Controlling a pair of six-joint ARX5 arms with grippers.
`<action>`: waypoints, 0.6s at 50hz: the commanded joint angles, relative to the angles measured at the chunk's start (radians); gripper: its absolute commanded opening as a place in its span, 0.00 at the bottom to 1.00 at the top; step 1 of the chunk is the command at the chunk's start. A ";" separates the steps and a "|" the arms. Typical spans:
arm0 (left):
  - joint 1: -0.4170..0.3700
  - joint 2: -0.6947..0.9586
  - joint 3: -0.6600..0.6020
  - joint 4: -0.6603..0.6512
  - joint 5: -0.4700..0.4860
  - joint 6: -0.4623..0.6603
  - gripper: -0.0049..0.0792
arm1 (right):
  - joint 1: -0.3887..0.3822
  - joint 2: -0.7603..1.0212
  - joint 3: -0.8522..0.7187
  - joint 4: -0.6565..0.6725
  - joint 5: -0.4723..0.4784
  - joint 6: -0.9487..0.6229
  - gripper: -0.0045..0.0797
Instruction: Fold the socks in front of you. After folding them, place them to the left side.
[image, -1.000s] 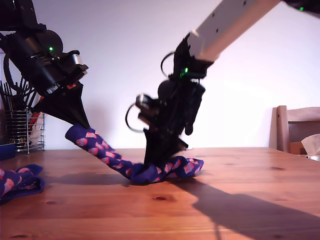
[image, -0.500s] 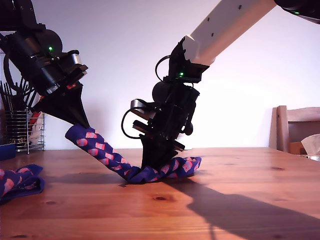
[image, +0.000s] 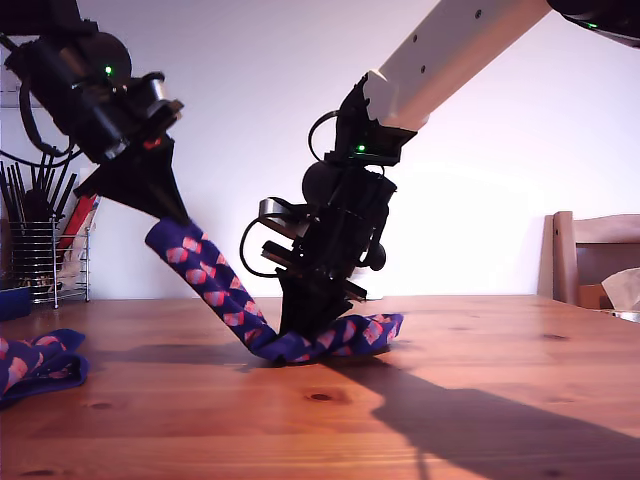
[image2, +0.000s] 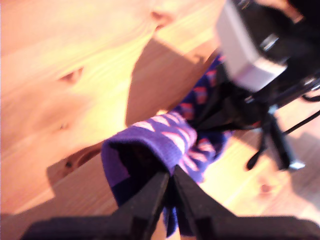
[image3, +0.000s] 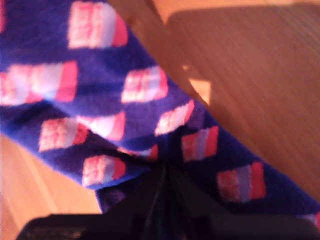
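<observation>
Exterior view: my first gripper (image: 165, 208) has risen since a moment ago, jaws pinched tight on the cuff of the sock (image: 225, 300), which now slopes more steeply. My second gripper (image: 300, 325), jaws closed on its middle, pins it to the table (image: 480, 400). Purple knit, pink blocks. Another sock (image: 35, 365) lies at that view's left edge

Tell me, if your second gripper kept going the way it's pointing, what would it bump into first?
Probably the sock itself: my second gripper points down with its jaws already shut on it. Right beneath is the wooden table.
</observation>
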 joint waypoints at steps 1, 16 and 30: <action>-0.004 0.010 0.002 0.005 0.021 -0.008 0.04 | 0.012 -0.005 -0.017 0.001 -0.002 0.002 0.04; -0.062 0.010 0.003 0.070 0.077 -0.037 0.04 | 0.029 -0.008 -0.004 -0.006 -0.012 0.005 0.04; -0.088 0.010 0.005 0.069 0.076 -0.039 0.04 | 0.029 -0.024 0.085 -0.045 -0.007 0.005 0.04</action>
